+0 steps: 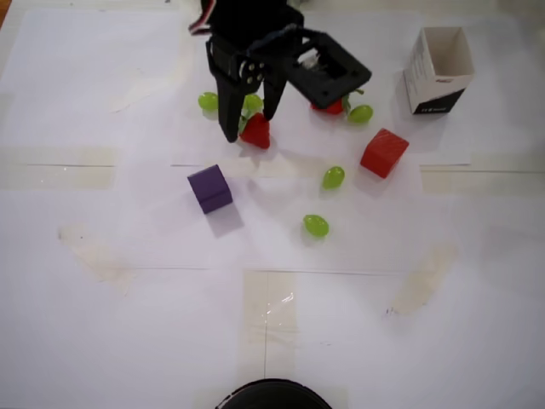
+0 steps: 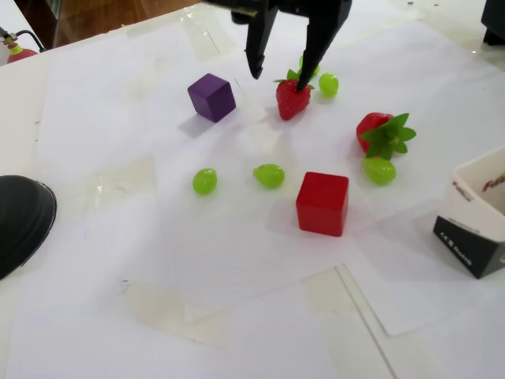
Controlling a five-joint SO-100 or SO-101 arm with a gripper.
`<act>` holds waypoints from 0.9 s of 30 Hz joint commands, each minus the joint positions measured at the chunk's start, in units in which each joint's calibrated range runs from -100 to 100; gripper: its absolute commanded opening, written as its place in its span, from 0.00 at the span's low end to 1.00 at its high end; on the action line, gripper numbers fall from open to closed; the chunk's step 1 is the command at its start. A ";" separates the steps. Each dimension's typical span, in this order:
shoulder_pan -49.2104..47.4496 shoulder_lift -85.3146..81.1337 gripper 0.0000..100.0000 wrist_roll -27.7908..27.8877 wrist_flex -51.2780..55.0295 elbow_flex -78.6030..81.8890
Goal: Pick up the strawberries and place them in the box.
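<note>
Surface (image 1: 128, 324) covered in white paper carries everything, with the black two-finger gripper (image 1: 251, 129) (image 2: 277, 77) near its far edge. Its fingers (image 1: 228, 128) hang spread and empty; in the fixed view one tip sits at the top of the near glossy red toy strawberry (image 1: 256, 133) (image 2: 293, 99), the other in open air to its left. Judged from this, the pair should shift until the berry lies centred between the tips, sink low around its body, and only then close, minding the green grape (image 1: 252, 103) just behind.

One white paper box with a black lower band (image 1: 438, 70) (image 2: 478, 223) stands toward the far right corner. One red cube (image 1: 383, 152), one purple cube (image 1: 209, 188). Two strawberries, the second (image 2: 380, 130) partly hidden under the arm from overhead. Five green grapes.
</note>
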 commanded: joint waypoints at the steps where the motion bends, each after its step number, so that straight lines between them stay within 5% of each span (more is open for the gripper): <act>1: -0.53 -0.59 0.26 -1.27 0.44 -2.08; 27: -1.27 -1.28 0.26 -2.49 -7.89 8.55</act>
